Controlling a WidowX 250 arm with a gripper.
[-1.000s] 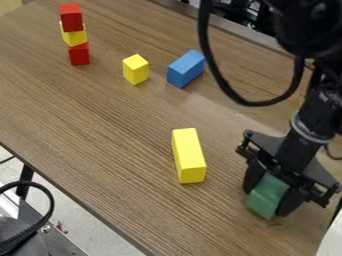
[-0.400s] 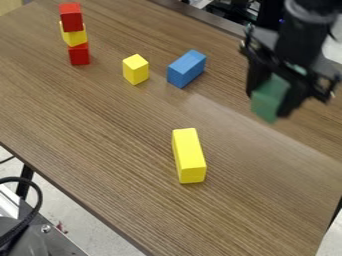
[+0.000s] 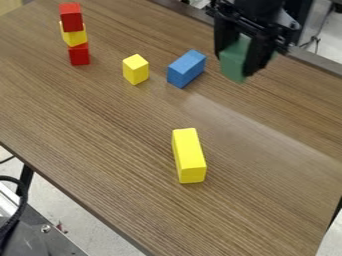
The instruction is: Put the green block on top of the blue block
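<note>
Up and leftward across the view we are carrying the green block (image 3: 234,62), which a second ago was sitting between our fingers at the lower right; now our gripper (image 3: 235,64) is hanging near the top edge, right of centre. Down at the lower left, a black cable (image 3: 24,202) is also lying closer to the left edge than before, while the other blocks are keeping their places.

We are grasping the green block, our two fingers standing apart by its width and pressing on its opposite sides. We are holding it tilted, its lower end pointing down toward the table (image 3: 120,130), just to the right of the blue block (image 3: 186,69) in the view and apart from it. The blue block is lying on the table, its long side slanting, with nothing resting on top.

Left of the blue block, a small yellow block (image 3: 135,69) is standing near it, the two not touching. Lower in the view, a long yellow block (image 3: 189,156) is lying by itself. At the upper left we are seeing a stack of three: a top red block (image 3: 71,17), a middle yellow block (image 3: 74,36) and a bottom red block (image 3: 79,54).
</note>
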